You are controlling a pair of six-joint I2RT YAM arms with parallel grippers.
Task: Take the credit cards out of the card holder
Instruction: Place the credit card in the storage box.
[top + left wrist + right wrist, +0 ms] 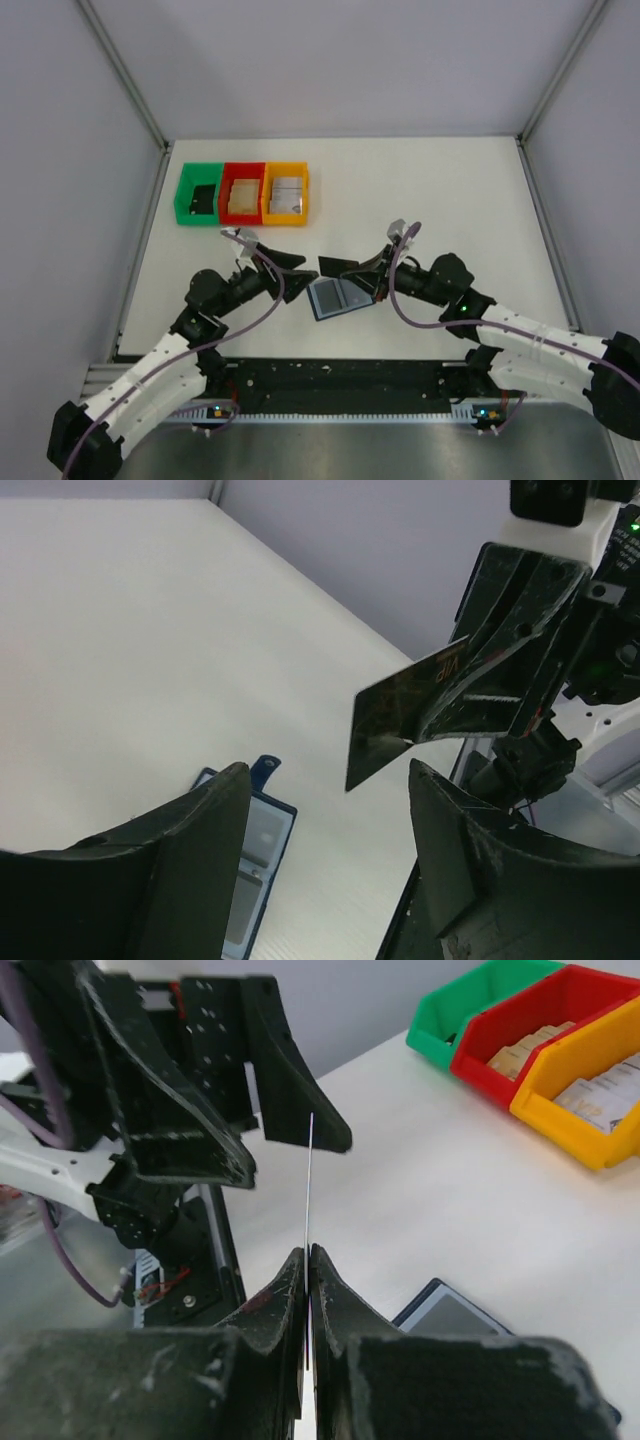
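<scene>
- The right gripper (308,1255) is pinching a dark credit card (400,710) by its right-hand end, fingers pressed together on it, and holding it upright in the air high above the card holder (338,297).
- The left gripper (328,772) is hovering just left of the holder with its fingers spread, facing the card's free end.
- The holder is lying open on the table (450,190) between the two arms. A pale face is showing in one panel, but I cannot tell whether it is another card.
- This looks like a hand-over. The left fingers should be closing on the free half of the card, clear of the right fingertips, and the right should be letting go only once that grip is firm.
- Three bins are sitting well beyond the holder, to its far left:
  - the green bin (180,195) is holding something dark;
  - the red bin (243,168) is holding tan cards;
  - the orange bin (305,190) is holding silvery-grey ones.
</scene>
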